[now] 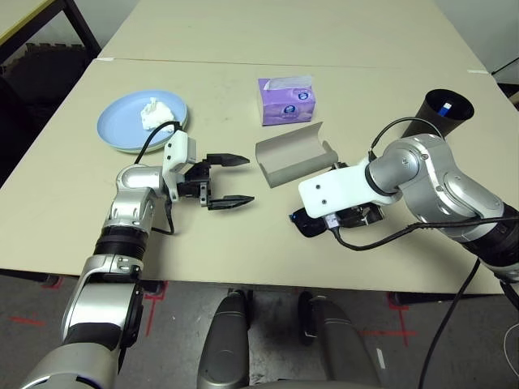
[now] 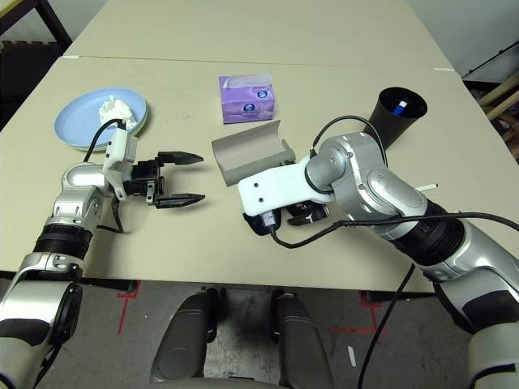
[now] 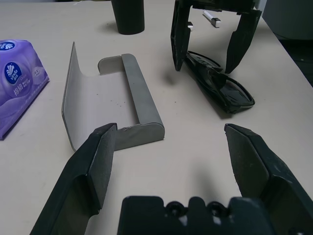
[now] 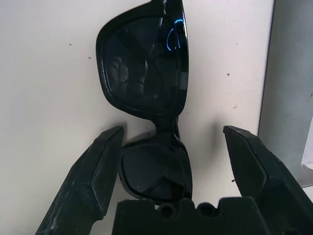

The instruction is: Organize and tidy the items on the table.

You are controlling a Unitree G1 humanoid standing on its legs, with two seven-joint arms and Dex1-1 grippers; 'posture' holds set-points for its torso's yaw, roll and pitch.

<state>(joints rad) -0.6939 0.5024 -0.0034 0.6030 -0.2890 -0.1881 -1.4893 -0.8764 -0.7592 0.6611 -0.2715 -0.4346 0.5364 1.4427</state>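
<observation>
Plates (image 1: pixel 122 126) holding a tissue (image 1: pixel 154 112) are sitting far left. The left gripper (image 1: pixel 231 181) is reaching level toward the open glasses case (image 1: pixel 293 154), jaws spread, empty. The right gripper (image 4: pixel 168 161) is angling down, jaws wide, straddling the sunglasses (image 4: pixel 146 88) on the table (image 1: pixel 65 211).

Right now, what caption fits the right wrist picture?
Open right claw poised over black sunglasses on the table.

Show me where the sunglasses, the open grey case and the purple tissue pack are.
sunglasses (image 4: pixel 146 73): right wrist view, on the far lens.
grey case (image 3: pixel 98 98): left wrist view, on its open inside.
purple tissue pack (image 1: pixel 287 104): left eye view, on its top.
</observation>
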